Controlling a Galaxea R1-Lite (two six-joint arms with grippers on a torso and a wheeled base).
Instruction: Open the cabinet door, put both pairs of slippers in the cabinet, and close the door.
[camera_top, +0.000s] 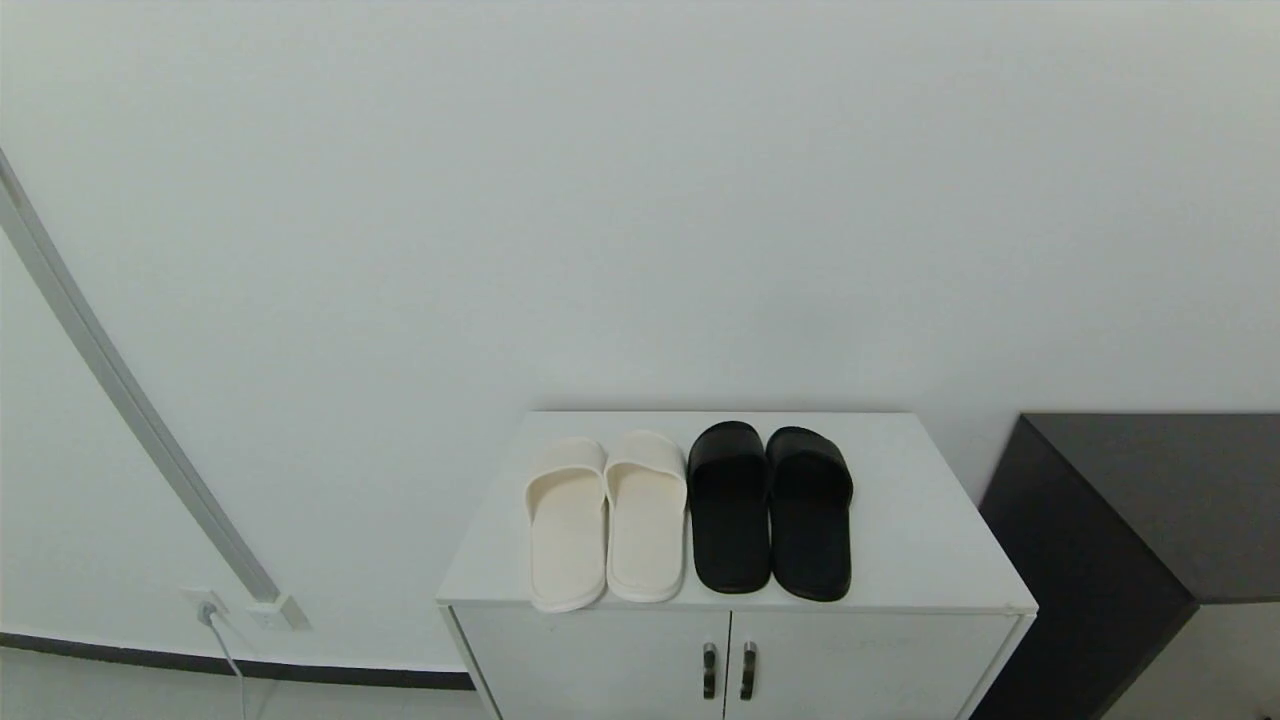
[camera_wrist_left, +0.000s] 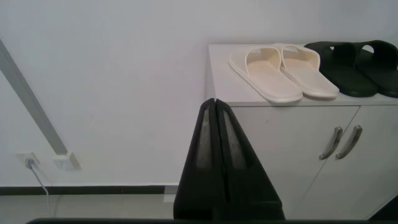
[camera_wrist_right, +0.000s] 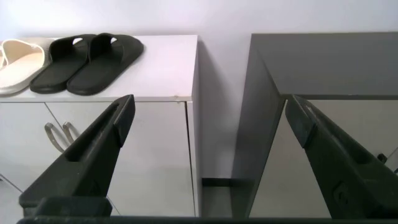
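A white cabinet (camera_top: 900, 560) stands against the wall with both doors shut and two metal handles (camera_top: 728, 670) at the centre seam. On its top lie a cream pair of slippers (camera_top: 605, 520) and, to their right, a black pair of slippers (camera_top: 770, 510). My left gripper (camera_wrist_left: 216, 102) is shut, empty, held low in front of the cabinet's left side; the cream slippers (camera_wrist_left: 283, 71) and the handles (camera_wrist_left: 342, 142) lie beyond it. My right gripper (camera_wrist_right: 208, 109) is open, empty, facing the cabinet's right edge, with the black slippers (camera_wrist_right: 87, 53) ahead.
A dark grey cabinet (camera_top: 1130, 520) stands close to the right of the white one, with a narrow gap (camera_wrist_right: 214, 124) between them. On the wall to the left run a slanted grey conduit (camera_top: 110, 380) and a socket with a plugged cable (camera_top: 212, 610).
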